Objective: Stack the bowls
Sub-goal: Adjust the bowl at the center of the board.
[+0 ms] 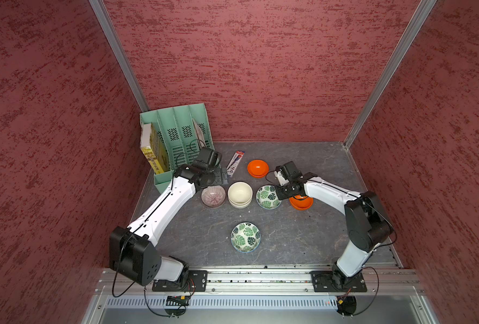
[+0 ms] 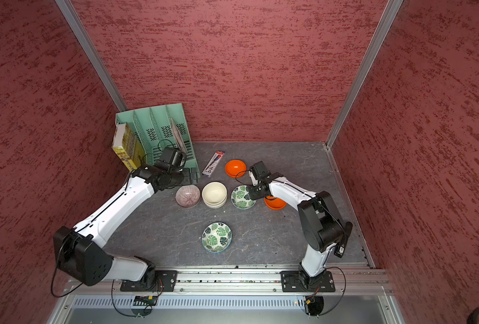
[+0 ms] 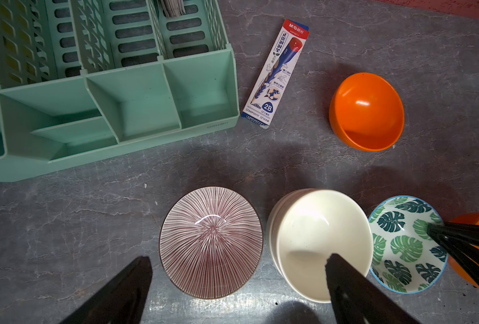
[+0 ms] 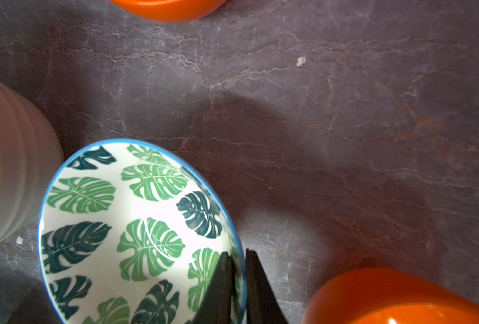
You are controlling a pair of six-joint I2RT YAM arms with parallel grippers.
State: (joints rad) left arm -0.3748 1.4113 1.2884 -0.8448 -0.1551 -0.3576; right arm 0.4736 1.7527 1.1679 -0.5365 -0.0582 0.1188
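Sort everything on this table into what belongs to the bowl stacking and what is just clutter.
Job:
purple lined bowl; cream bowl stack; back leaf bowl, rim pinched by the right gripper; front leaf bowl; far orange bowl; near orange bowl.

Lying about:
green file rack; pencil box; yellow book.

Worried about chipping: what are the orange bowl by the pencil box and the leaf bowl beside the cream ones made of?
Orange bowl: probably plastic or melamine, uniform colour, soft sheen. Leaf bowl: likely glazed ceramic, sharp glossy highlights, painted blue rim.
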